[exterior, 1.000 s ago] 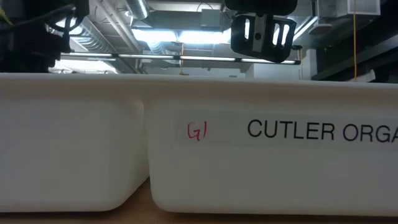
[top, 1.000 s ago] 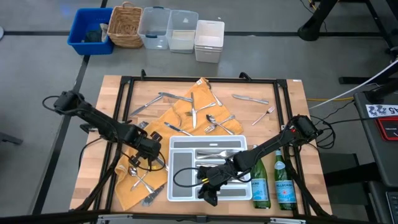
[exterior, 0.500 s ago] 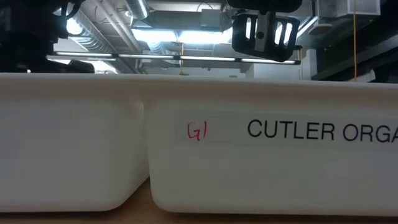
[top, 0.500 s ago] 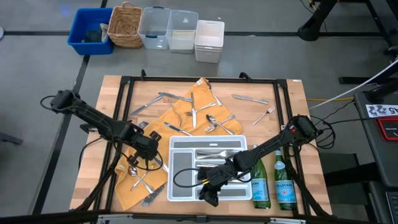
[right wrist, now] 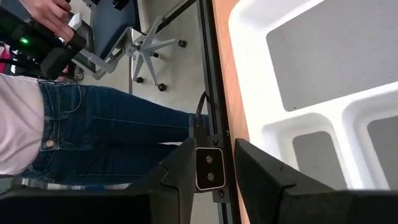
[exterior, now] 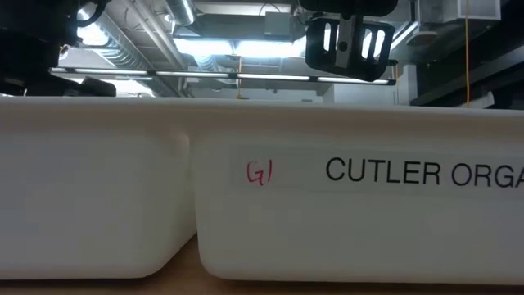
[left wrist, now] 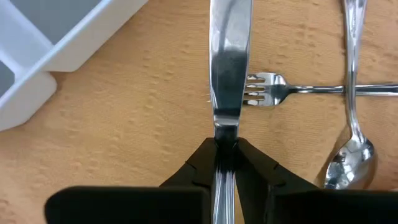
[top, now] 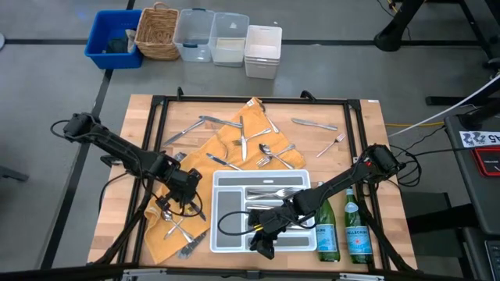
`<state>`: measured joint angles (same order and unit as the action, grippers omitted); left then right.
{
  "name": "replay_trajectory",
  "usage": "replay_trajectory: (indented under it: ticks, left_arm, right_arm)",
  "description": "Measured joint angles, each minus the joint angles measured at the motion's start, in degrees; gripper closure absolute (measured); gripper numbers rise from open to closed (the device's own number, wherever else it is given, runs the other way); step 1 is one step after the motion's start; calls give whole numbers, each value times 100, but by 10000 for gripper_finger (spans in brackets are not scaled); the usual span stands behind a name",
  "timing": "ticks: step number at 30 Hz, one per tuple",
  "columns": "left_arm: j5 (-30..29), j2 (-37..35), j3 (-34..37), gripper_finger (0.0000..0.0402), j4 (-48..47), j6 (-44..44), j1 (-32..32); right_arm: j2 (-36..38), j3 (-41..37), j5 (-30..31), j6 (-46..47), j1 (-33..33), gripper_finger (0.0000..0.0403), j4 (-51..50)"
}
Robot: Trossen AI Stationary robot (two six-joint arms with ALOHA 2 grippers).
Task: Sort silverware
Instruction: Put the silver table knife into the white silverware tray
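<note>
The left pincer pinches a table knife by its handle, the flat shiny blade running straight out ahead of the fingertips over the orange cloth. Just beyond the blade's side a fork lies crosswise, its tines nearly touching the knife, and a spoon lies across the fork's handle with its rounded bowl back beside the pincer. On the other side of the knife sits the corner of the white divided tray, smooth moulded plastic with rounded edges.

From above, the left pincer hovers over the cloth's near part, just beside the tray, which already carries a few forks in an upper slot. More silverware lies scattered across the crumpled cloth and the bare wooden tabletop farther out, including a knife and a fork well apart from both arms.

The right pincer sits over the tray's near edge, its fingers slightly apart and holding nothing. Two green glass bottles stand beside the tray under the right arm. Beyond that edge, a person in blue jeans stands by.
</note>
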<state>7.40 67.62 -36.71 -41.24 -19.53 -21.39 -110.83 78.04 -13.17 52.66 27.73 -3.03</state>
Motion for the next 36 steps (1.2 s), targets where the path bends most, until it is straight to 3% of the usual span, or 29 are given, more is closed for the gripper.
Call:
replay_trajectory:
  ticks: [15,24,32,36]
  left_arm:
    - [-2,1,2,366,33,3,1]
    - [27,1,-160,372,-23,156,-4]
    - [77,1,-678,368,157,244,-6]
    - [77,1,-723,369,926,484,-3]
  right_arm:
    - [454,0,12,-28,0,292,-2]
    - [1083,0,447,-371,0,292,-165]
    - [1727,0,1189,-673,0,292,-1405]
    - [2047,0,1700,-874,0,292,-2258]
